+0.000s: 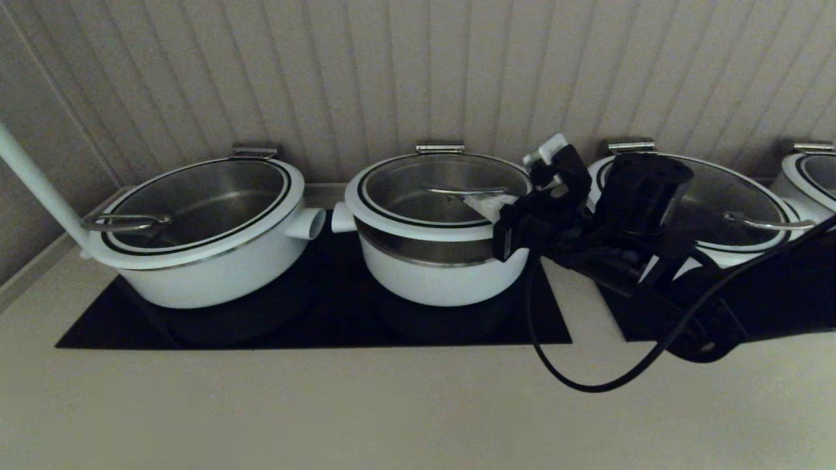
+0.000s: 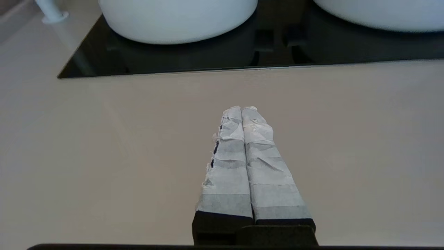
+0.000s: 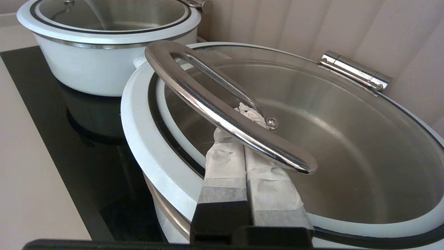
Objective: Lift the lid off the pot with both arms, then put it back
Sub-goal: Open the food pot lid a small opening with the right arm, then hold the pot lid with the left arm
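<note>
The pot (image 1: 437,281) stands in the middle of the row, white, with a stub handle (image 1: 341,219) on its left side. The lid (image 1: 392,225) is tilted up at the front, showing its dark metal underside rim above the pot; its back stays at the steel hinge clip (image 1: 439,149). My right gripper (image 1: 486,205) reaches in from the right, shut, with its pale fingers slid under the steel bar handle (image 1: 460,192). In the right wrist view the fingertips (image 3: 248,109) press up under the handle (image 3: 225,121) over the lid (image 3: 138,121). My left gripper (image 2: 241,108) is shut and empty above the bare counter, out of the head view.
A like lidded pot (image 1: 196,228) stands left, another (image 1: 738,196) right behind my right arm, a third (image 1: 810,176) far right. All sit on black cooktops (image 1: 313,326) against the panelled wall. A white pole (image 1: 32,176) slants at left. A black cable (image 1: 588,382) loops over the counter.
</note>
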Tool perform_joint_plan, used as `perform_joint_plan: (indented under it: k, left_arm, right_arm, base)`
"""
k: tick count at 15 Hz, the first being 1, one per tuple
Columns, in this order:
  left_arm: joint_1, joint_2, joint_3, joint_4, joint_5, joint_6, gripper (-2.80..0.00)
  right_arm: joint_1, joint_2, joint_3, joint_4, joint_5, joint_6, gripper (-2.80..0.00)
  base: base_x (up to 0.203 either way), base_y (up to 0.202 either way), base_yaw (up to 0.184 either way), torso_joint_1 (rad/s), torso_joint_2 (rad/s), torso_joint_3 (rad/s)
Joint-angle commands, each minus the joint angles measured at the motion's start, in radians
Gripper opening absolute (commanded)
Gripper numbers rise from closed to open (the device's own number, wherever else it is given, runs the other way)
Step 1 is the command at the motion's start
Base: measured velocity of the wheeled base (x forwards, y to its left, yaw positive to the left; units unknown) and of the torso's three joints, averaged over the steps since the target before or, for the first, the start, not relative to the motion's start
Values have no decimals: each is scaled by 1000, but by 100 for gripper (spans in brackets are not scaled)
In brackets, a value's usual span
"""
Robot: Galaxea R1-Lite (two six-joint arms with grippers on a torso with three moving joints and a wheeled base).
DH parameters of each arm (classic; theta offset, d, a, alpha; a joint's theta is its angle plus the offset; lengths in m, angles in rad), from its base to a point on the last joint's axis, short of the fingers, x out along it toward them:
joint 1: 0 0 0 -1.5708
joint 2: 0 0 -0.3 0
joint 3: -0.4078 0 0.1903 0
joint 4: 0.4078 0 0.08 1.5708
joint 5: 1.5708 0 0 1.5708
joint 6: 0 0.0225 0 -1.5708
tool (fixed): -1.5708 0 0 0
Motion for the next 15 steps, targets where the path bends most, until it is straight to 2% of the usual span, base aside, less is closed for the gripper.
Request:
perform_joint_plan:
  k: [1,4,6,9,15]
  left_arm:
    - [0,0,-3,1,-8,16,-280]
    - [0,0,-20,13,-34,59,-280]
    - [0,5,-44,14,-45,57,-280]
    - [0,64,-120,38,-122,53,-280]
    - [-11,284,-261,29,-128,51,-280]
  right_arm:
    - [1,-3,0,-5,2,-2,-280]
    - [1,-3,0,-5,2,-2,-280]
    - [1,-5,-2,-6,2,-2,-280]
    - [1,-3,-2,-5,2,-2,-280]
    - [1,-5,-43,21,1,-2,-280]
  base:
    - [0,0,0,0,0,0]
    - [0,0,0,0,0,0]
    - [0,0,0,0,0,0]
    - [0,0,0,0,0,0]
    - [0,0,0,0,0,0]
